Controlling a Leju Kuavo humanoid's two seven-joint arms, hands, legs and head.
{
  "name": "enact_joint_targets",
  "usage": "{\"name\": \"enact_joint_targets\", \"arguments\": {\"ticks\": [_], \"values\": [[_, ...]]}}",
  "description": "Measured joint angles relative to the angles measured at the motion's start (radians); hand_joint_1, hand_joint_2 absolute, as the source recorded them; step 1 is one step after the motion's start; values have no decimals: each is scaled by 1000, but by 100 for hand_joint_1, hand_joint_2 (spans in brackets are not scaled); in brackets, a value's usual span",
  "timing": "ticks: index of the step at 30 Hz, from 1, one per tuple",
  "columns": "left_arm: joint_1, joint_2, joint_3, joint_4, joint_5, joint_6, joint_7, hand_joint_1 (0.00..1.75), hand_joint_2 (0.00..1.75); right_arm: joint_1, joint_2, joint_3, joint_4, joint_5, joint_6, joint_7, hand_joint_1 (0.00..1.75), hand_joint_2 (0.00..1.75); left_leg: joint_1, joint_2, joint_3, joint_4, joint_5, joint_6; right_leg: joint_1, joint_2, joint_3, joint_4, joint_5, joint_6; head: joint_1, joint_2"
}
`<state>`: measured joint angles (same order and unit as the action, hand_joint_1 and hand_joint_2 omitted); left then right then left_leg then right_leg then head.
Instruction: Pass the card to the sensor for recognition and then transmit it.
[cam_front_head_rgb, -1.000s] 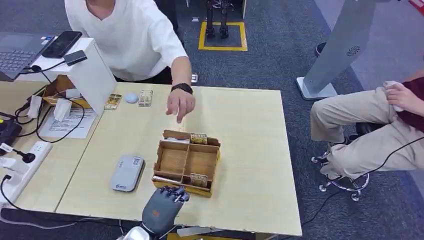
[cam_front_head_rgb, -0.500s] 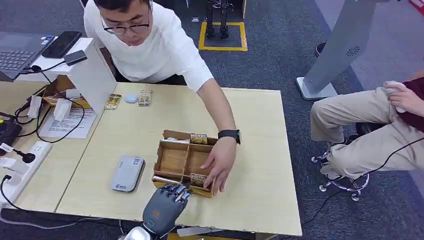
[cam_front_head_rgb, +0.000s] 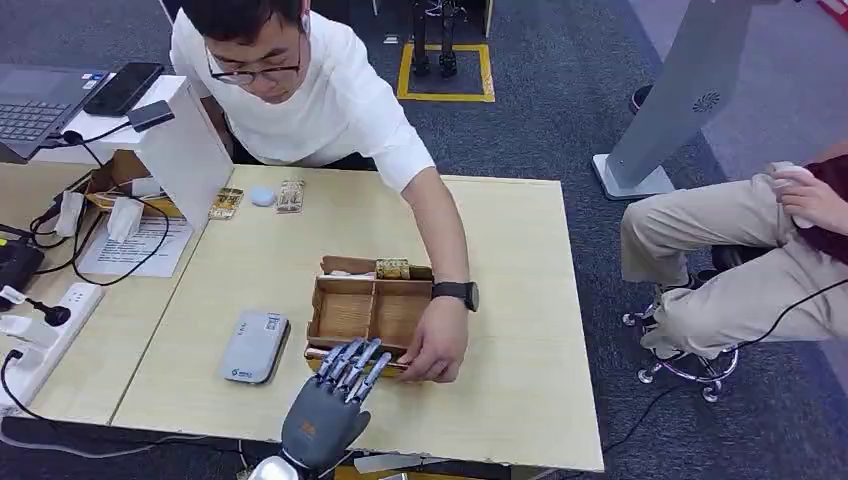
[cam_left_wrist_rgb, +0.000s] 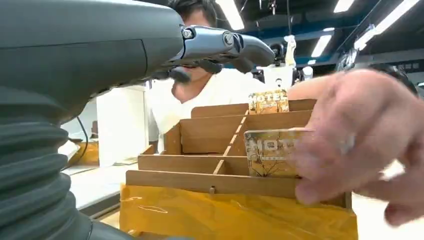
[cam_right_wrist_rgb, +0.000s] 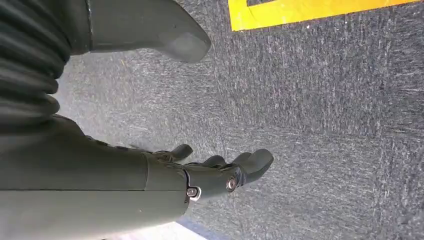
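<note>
The left hand (cam_front_head_rgb: 325, 415) holds nothing, its fingers (cam_front_head_rgb: 352, 364) spread apart just before the wooden box (cam_front_head_rgb: 370, 312). A person's hand (cam_front_head_rgb: 436, 345) pinches the card (cam_left_wrist_rgb: 270, 151) beside them. The right hand (cam_right_wrist_rgb: 200, 175) hangs with fingers apart.

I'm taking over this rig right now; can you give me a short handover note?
Left robot hand: open, fingers spread, holding nothing, at the near edge of the compartmented wooden box.
Right robot hand: open, hanging over grey carpet.
A person's hand is on the patterned gold card in the box's near slot; another gold card stands at the far side.
Grey rounded sensor lies left of the box.
Done: nothing. Left: grasp card, scan, hand over.
</note>
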<state>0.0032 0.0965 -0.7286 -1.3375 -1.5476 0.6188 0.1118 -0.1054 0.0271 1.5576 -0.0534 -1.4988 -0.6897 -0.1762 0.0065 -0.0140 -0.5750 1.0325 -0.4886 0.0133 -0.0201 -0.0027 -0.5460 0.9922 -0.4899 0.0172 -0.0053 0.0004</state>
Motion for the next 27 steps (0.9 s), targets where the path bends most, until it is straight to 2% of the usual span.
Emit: {"name": "enact_joint_targets", "arguments": {"ticks": [27], "values": [[15,-14,8,-9,0,3,0,0,175,1,0,0,1,-17,0,-13,0,175,0,0,0,0,0,0,0,0,0,0,0,0,0,0]]}}
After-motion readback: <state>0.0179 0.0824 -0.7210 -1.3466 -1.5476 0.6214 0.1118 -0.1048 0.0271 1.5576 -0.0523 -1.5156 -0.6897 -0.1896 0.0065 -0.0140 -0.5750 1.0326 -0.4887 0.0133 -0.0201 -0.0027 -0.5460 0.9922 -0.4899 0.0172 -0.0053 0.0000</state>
